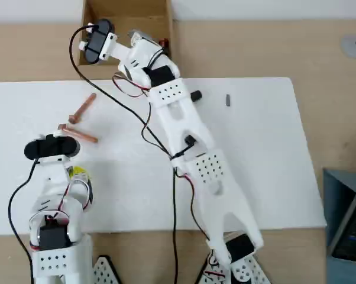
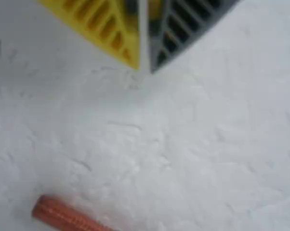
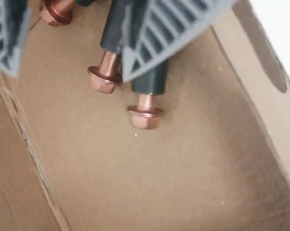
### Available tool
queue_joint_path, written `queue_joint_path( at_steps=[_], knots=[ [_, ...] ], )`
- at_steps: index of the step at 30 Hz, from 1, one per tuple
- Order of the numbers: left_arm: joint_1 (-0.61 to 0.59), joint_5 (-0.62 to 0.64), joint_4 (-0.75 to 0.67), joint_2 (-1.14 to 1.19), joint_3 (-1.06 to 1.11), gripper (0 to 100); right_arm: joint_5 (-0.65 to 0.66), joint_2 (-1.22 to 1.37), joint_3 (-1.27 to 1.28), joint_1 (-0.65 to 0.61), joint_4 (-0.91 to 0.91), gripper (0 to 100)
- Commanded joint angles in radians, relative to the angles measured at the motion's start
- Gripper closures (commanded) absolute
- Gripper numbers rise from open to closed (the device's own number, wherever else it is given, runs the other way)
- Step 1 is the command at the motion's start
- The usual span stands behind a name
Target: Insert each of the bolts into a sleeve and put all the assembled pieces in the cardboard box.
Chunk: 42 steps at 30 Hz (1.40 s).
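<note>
My right gripper (image 3: 70,74) stands open inside the cardboard box (image 1: 128,12), just above the box floor (image 3: 150,183). Under it lie assembled pieces: black sleeves with copper bolt heads, one (image 3: 102,79) between the fingers, another (image 3: 145,117) beneath one finger, a third (image 3: 56,12) farther off. My left gripper (image 2: 144,67) is shut on nothing, its tips close over the white mat, with a copper bolt end (image 2: 63,215) near it. Two bare copper bolts (image 1: 83,108) (image 1: 80,135) lie on the mat ahead of the left arm (image 1: 54,177).
A black sleeve (image 1: 196,94) and a small grey piece (image 1: 227,100) lie on the white mat (image 1: 272,165) to the right of the right arm. A dark object (image 1: 346,231) stands off the mat at the right edge. Cables trail over the mat's middle.
</note>
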Motion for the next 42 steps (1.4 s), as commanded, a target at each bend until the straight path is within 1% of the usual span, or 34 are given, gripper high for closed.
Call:
queue_joint_path(
  at_steps=[1, 12, 18, 22, 30, 31, 39, 42],
  knots=[
    [-0.011, 0.002, -0.02, -0.007, -0.003, 98, 0.003, -0.027, -0.11, -0.004, 0.037, 83.5],
    [-0.011, 0.002, -0.02, -0.007, -0.003, 98, 0.002, -0.022, -0.429, 0.013, 0.456, 83.5],
    [-0.011, 0.002, -0.02, -0.007, -0.003, 98, -0.005, -0.085, -0.437, 0.067, 0.661, 83.5],
    [-0.011, 0.002, -0.02, -0.007, -0.003, 98, -0.12, -0.139, -0.435, 0.087, 0.761, 83.5],
    [-0.011, 0.002, -0.018, -0.007, -0.003, 98, -0.218, -0.24, -0.435, 0.127, 1.042, 83.5],
    [-0.011, 0.002, -0.018, -0.007, -0.003, 98, -0.222, -0.249, -0.432, 0.133, 1.063, 83.5],
    [-0.011, 0.0, -0.018, -0.007, -0.003, 98, -0.221, -0.288, -0.426, 0.197, 1.065, 83.6],
    [-0.011, 0.0, -0.018, -0.007, -0.003, 98, -0.219, -0.311, -0.352, 0.216, 1.066, 83.6]
  ],
)
